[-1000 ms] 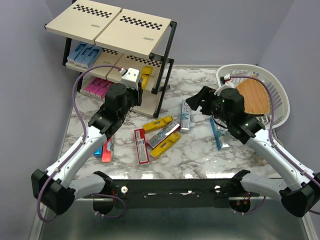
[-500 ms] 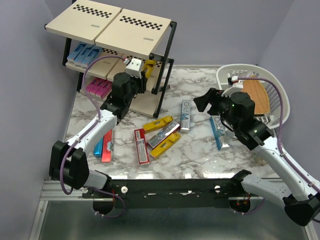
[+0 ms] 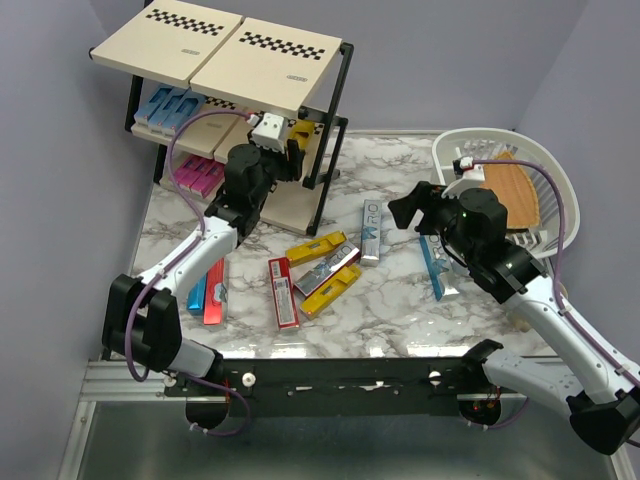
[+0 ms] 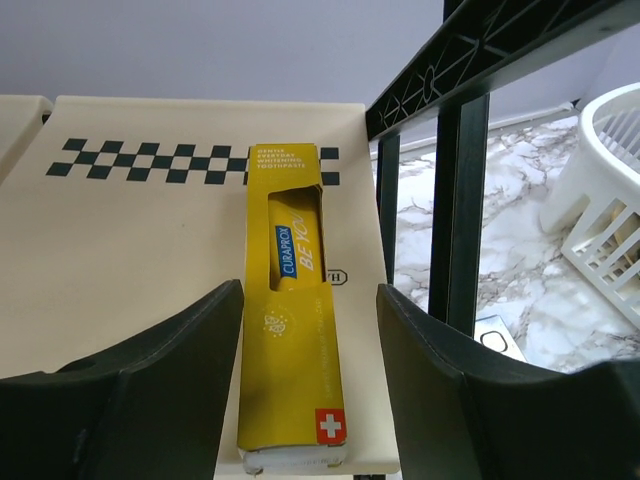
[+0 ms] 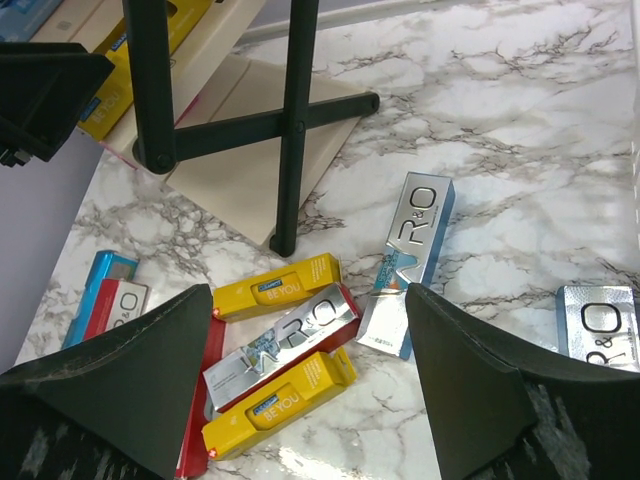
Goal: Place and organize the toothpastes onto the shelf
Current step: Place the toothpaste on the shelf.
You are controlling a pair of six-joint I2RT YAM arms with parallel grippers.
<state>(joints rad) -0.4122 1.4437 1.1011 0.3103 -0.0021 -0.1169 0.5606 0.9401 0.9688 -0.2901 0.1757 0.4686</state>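
A yellow toothpaste (image 4: pixel 290 310) lies flat on the middle board of the shelf (image 4: pixel 130 250), near its right end. My left gripper (image 4: pixel 310 290) is open astride it, with a gap on each side of the box. The top view shows that gripper (image 3: pixel 293 140) reaching in under the shelf's top boards (image 3: pixel 220 50). My right gripper (image 5: pixel 308 292) hangs open and empty over loose toothpastes on the table: two yellow (image 5: pixel 277 286) (image 5: pixel 280 403), a silver one (image 5: pixel 285 345) lying beside a red one, and a silver-teal one (image 5: pixel 410 260).
Light blue boxes (image 3: pixel 168 108) sit on the shelf's middle tier and pink ones (image 3: pixel 195 175) on the lowest. A red and a blue box (image 3: pixel 213 292) lie left of the pile, another blue one (image 3: pixel 433 265) right of it. A white basket (image 3: pixel 560 215) holds a wooden board (image 3: pixel 505 195).
My left arm reached forward into the shelf with the yellow toothpaste, then its jaws opened and the box now rests on the board. The right gripper shifted slightly.
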